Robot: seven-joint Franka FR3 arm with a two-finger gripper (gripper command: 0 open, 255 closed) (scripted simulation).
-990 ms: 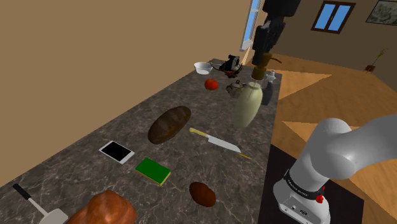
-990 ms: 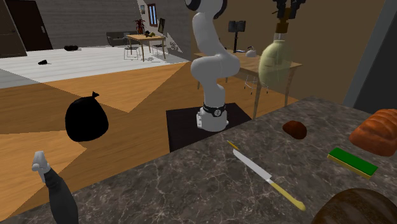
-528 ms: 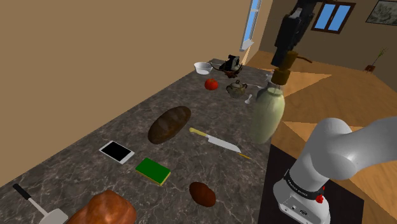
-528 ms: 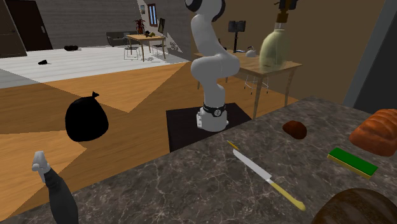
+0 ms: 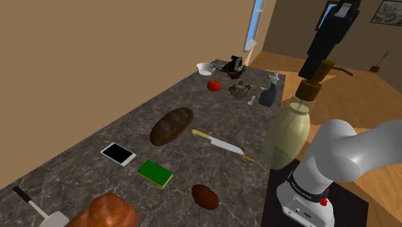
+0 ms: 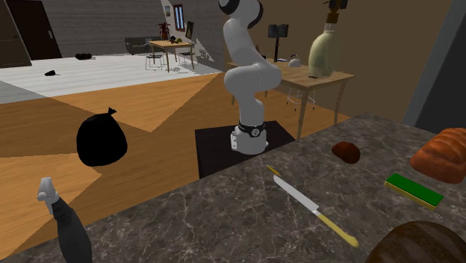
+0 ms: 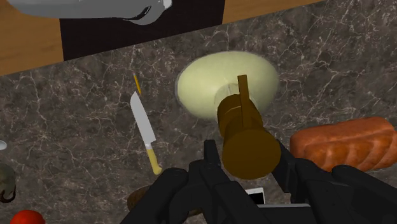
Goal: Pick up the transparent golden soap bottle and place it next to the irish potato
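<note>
While I carry the soap bottle [image 5: 285, 133], my gripper [image 7: 249, 160] is clamped on its brown pump head, one black finger [image 7: 213, 170] on each side of the cap, and the pale translucent body hangs free beneath it. The bottle is in the air, well above the dark marbled counter [image 5: 132, 126], over the counter edge nearest the stand [image 5: 308, 201]. The step in hand is, by my judgement, the transfer to the small brown oval [image 5: 205, 196] that I take for the irish potato. Because the grip is on the pump alone, I expect the heavy body to swing, so I would travel slowly and start the descent only once the bottle hangs quiet. Lower it straight down, seat the base flat on bare stone just beside the potato without touching it, then release and withdraw upward. For room: the potato lies near the stand-side edge of the counter, so a placement on that side leaves little margin and a tall bottle could tip off. The better patch appears to be the bare stone between the potato and the kitchen knife [image 5: 219, 143], with the green sponge [image 5: 154, 173] near on the shoulder view's left. Keep the base clear of the knife blade during the pass, and clear of the orange-brown loaf [image 5: 106, 213] at the near end
</note>
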